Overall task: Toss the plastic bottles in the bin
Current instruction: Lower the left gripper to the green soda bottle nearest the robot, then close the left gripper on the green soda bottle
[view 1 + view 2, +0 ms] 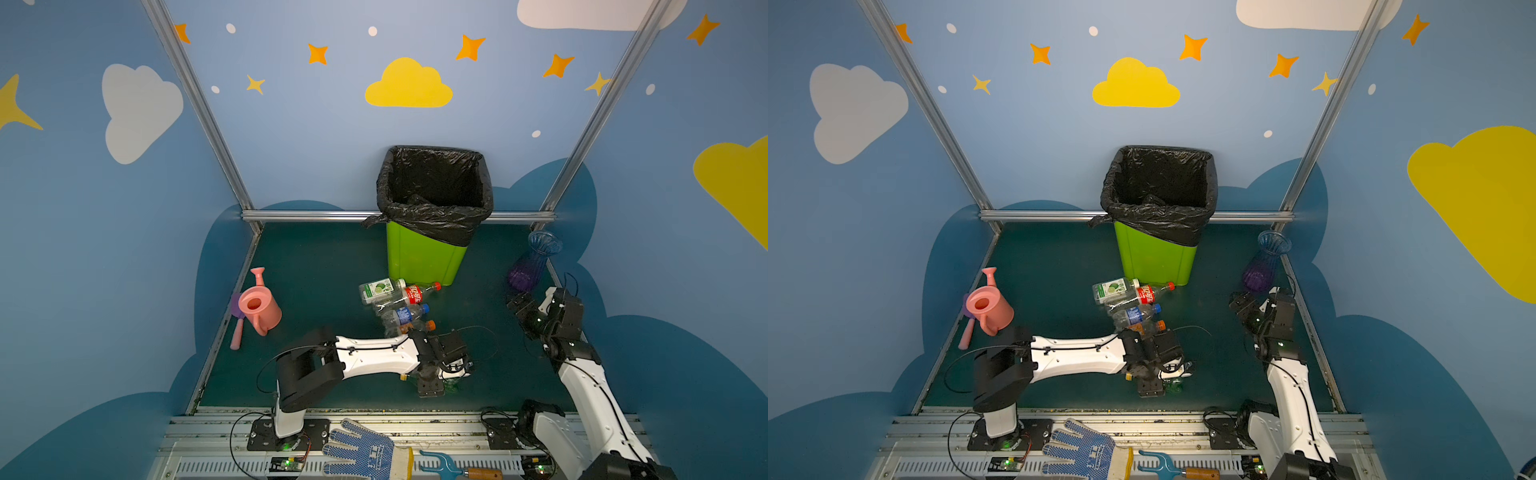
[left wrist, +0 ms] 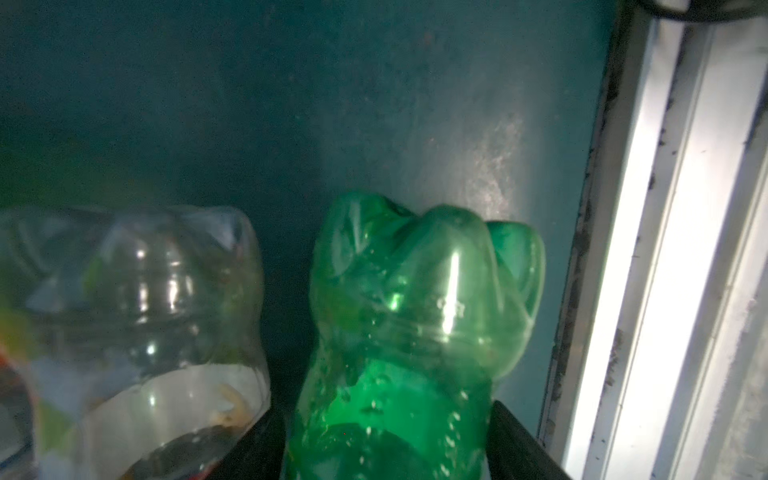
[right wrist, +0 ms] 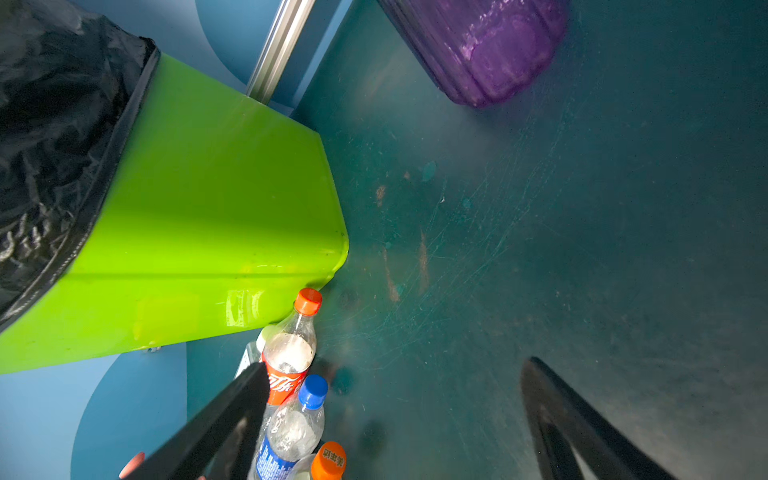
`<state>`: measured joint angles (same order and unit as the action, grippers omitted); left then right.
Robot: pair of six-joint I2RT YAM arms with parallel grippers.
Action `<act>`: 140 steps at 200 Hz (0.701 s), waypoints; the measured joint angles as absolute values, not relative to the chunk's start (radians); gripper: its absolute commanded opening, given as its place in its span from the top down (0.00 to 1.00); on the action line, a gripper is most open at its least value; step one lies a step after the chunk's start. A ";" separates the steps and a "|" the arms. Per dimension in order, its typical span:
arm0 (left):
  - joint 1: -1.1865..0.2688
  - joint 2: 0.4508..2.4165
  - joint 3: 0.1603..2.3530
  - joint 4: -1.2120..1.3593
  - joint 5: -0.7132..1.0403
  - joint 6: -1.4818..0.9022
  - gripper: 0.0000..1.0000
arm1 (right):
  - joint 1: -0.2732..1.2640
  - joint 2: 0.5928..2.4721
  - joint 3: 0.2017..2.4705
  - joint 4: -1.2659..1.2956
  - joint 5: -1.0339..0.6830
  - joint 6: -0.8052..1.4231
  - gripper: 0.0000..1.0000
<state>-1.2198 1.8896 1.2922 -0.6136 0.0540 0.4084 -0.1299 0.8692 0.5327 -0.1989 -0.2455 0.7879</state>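
Left gripper, low over the floor near the front rail: its jaws flank a crushed green bottle, but we cannot tell whether they already press it or merely bracket it. A clear bottle lies just beside it. Right gripper, near the purple vase, hangs spread and empty.

We judge the work far from finished: six bottles lie on the floor and none shows in the bin. Four of them are packed together just in front of it: a green-labelled bottle, a red-labelled bottle whose cap lies close to the bin's foot, a blue-labelled bottle and an orange-capped bottle.

The bin stands upright against the back rail, its black bag folded over the rim. In both top views we see only liner inside; its depths are in shadow. Neither the vase nor the pink watering can holds any bottle that we can see.
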 measured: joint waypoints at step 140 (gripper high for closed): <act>-1.220 1.930 1.313 -0.645 0.006 0.393 0.61 | -0.162 0.849 0.503 -0.199 -0.250 0.789 0.07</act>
<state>-1.2198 1.9297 1.3128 -0.6445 0.0063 0.3935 -0.1623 0.8486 0.5026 -0.1989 -0.2501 0.7895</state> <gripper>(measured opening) 0.574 0.928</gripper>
